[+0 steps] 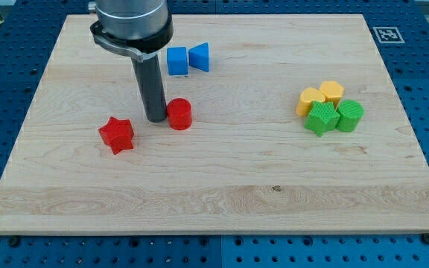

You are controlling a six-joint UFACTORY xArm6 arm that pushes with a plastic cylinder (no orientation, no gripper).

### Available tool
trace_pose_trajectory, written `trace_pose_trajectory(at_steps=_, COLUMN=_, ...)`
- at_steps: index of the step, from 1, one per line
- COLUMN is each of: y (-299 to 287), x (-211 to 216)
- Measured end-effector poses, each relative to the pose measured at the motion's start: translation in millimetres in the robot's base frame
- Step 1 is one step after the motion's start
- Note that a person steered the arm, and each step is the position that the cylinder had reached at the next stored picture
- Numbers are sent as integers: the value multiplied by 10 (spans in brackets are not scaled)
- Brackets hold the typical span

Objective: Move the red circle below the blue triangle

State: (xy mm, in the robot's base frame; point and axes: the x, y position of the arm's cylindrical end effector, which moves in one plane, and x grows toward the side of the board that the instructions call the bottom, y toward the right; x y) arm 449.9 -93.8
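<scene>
Lying across most of the view: one pale wooden counter (222, 201), its near strip bare of blocks, with blue pegboard showing around the edges.

Sitting nearest, toward the view's left: one red star (117, 135), well apart from the other groups.

Standing just beyond it: one red circle (179, 114), an upright cylinder, with my tip (156, 119) touching or almost touching its left side; impossible to tell which. Resting on the counter, the dark rod rising straight up into a wide grey housing that is cut off by the view's top. No hand showing anywhere, so whether spread or pressed together cannot be told.

Clustering at the view's right: two green blocks and two yellow blocks, four in all, packed tight. Green star (322, 118) sitting beside a green ribbed block (350, 115); behind them a yellow heart (310, 100) and a yellow hexagon (332, 91), both partly hidden by the green pair.

Sitting farthest: one blue cube (177, 60) and one blue triangle (199, 57), just beside each other. Red circle lying below and slightly left of that triangle.

Peeking in at the top right corner: one black-and-white tag (386, 34).
</scene>
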Motion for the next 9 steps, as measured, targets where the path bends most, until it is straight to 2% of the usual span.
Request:
trace_pose_trajectory(at_steps=3, y=114, x=377)
trace_pose_trajectory(at_steps=6, y=491, x=335)
trace_pose_trajectory(at_steps=9, y=524, x=219)
